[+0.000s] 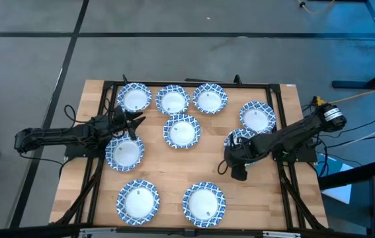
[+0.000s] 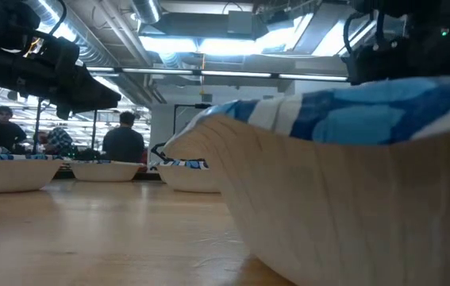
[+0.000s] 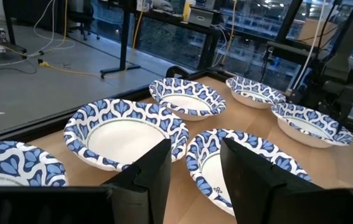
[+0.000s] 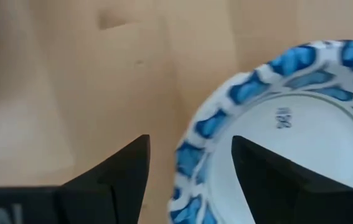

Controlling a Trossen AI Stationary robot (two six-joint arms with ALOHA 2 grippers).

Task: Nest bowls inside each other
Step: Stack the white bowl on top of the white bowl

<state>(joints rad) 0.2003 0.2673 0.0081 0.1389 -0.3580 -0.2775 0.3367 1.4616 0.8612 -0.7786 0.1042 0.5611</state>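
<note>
Nine bowls lie spread singly over the wooden worktop (image 1: 167,168), none yet nested, so the task looks to be at its very start. Three sit in a row along the far edge: the far-left bowl (image 1: 135,98), the far-middle bowl (image 1: 172,100) and the far-right bowl (image 1: 209,98). The centre bowl (image 1: 182,131) lies just in front of that row, and two more, the near-left bowl (image 1: 138,201) and the near-right bowl (image 1: 204,203), sit towards the near edge. Spread apart like this, each rim can be reached on its own.

The left gripper (image 1: 133,123) hovers between the far-left bowl and the left-side bowl (image 1: 124,152), its jaws a moderate gap apart and holding nothing. In the left wrist view its fingers (image 3: 152,177) frame the gap between two bowls, but it points nearly level well above the table, which suggests it is waiting.

The right gripper (image 1: 235,165) hangs at the near edge of the half-hidden bowl (image 1: 236,138), which the right arm partly covers; the right-side bowl (image 1: 258,117) lies just beyond. Its jaws are open and empty, and in the right wrist view one finger (image 4: 269,174) is over the bowl's white inside while the other is over bare wood, straddling the patterned rim. That placement reads as preparation for a pinch on the rim, the likeliest way to lift a shallow bowl.
</note>
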